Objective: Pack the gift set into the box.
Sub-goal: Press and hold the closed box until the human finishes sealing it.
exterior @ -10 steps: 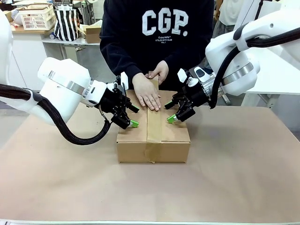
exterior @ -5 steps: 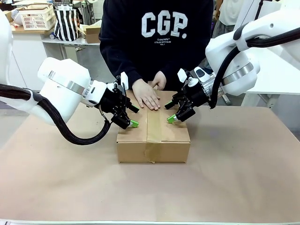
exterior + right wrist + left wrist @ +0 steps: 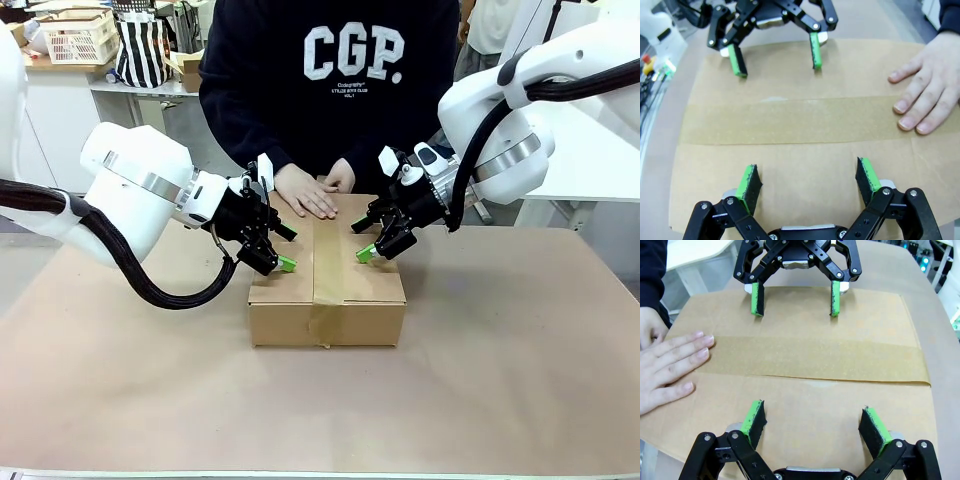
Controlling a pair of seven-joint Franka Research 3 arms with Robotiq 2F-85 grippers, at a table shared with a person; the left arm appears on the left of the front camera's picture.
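The box [image 3: 330, 290] stands closed at the table's middle, a strip of brown tape [image 3: 328, 265] running along its centre seam. The gift set is hidden. My left gripper [image 3: 282, 248] is open with its green pads on the left flap [image 3: 805, 405]. My right gripper [image 3: 362, 240] is open on the right flap [image 3: 800, 160]. In the left wrist view my own left gripper [image 3: 814, 420] faces the right gripper [image 3: 796, 300] across the tape [image 3: 815, 357]. The person's hand [image 3: 305, 193] lies flat at the tape's far end.
The brown table [image 3: 500, 380] has free room around the box. The person stands close behind it. Far back left are a white lattice basket [image 3: 75, 38], a striped bag [image 3: 142, 48] and a small brown carton [image 3: 197, 68].
The person's hand has slid back along the tape from the box's middle to its far edge. Both grippers have stayed where they were.
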